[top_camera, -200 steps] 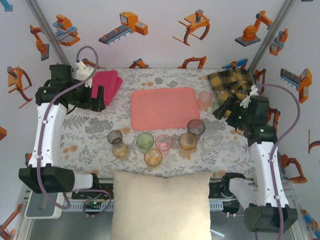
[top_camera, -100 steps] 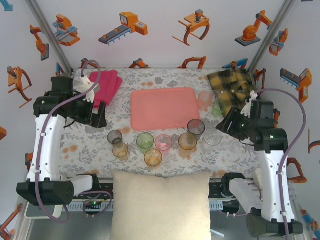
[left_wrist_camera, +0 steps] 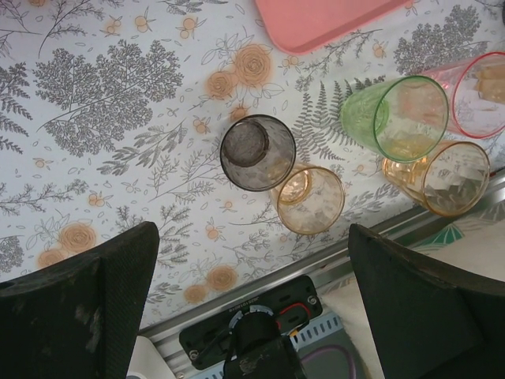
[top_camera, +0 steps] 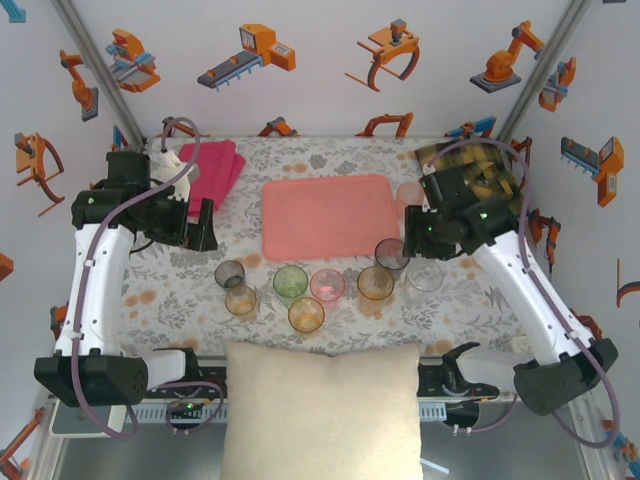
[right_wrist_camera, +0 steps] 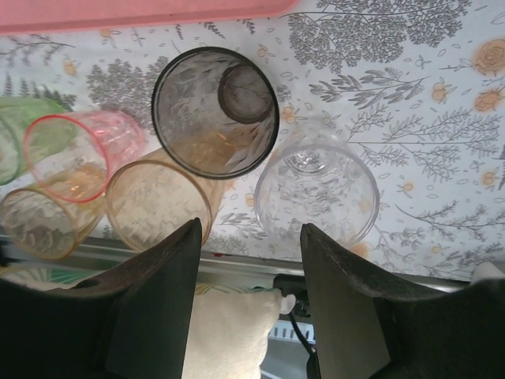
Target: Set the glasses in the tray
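Tray (top_camera: 325,215) holds none of the glasses (top_camera: 290,283); they stand on the desk (top_camera: 180,280) along its near edge. Right gripper (right_wrist_camera: 248,237), jaws apart and empty, hangs over the clear glass (right_wrist_camera: 316,193) off the tray's near right corner. Recommend centring on it, clear of the smoky glass (right_wrist_camera: 215,110) just beside. Left gripper (left_wrist_camera: 252,237) is likewise apart and empty, off the tray's near left corner.

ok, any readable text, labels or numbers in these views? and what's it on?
Nothing can be read as text.
Black connector plate at the table edge, left wrist view: tiny white print around the socket, too small to read.
Robot stickers on the walls: small pale label patches, too blurred to read.
Glasses, tray: no markings visible.
Tablecloth: floral pattern, no words.
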`<action>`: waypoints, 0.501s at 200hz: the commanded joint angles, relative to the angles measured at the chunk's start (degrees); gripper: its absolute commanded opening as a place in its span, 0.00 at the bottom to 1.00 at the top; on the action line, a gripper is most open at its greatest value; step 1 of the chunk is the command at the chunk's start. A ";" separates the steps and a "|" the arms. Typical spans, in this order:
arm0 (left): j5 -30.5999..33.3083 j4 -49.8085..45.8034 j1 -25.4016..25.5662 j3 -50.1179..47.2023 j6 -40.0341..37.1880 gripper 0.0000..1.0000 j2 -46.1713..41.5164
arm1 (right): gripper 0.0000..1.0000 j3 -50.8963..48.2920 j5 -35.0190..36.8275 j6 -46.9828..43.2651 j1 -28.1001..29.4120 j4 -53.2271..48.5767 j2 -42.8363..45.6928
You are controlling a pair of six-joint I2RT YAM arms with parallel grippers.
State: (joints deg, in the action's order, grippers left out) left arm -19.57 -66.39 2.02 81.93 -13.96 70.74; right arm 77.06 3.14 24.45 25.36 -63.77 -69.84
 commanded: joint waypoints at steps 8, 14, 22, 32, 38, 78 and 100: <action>-1.96 0.08 0.26 -0.88 1.56 0.97 -2.46 | 0.50 -0.10 5.17 -1.72 0.40 3.30 -1.63; -1.96 0.12 0.26 -1.11 1.35 0.97 -2.68 | 0.50 -0.35 5.32 -1.77 0.44 3.85 -2.08; -1.92 0.08 0.26 -1.49 1.18 0.97 -3.01 | 0.50 -0.70 5.71 -1.99 0.43 4.86 -2.59; -1.87 0.12 0.26 -1.68 0.86 0.97 -3.18 | 0.49 -1.17 6.17 -2.16 0.39 5.80 -3.15; -1.87 0.08 0.26 -1.85 0.87 0.97 -3.24 | 0.48 -1.58 6.19 -2.43 0.46 6.46 -3.47; -3.25 0.43 0.26 -1.50 1.25 0.97 -2.72 | 0.48 -3.10 6.34 -3.61 0.47 8.83 -6.23; -3.58 0.38 0.26 -1.23 1.39 0.97 -2.23 | 0.48 -3.39 6.29 -3.22 0.42 9.61 -8.03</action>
State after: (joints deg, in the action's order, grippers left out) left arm -21.23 -66.19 2.02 80.58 -13.47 68.42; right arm 74.19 8.29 22.00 25.50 -56.03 -76.40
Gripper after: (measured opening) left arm 0.971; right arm 0.481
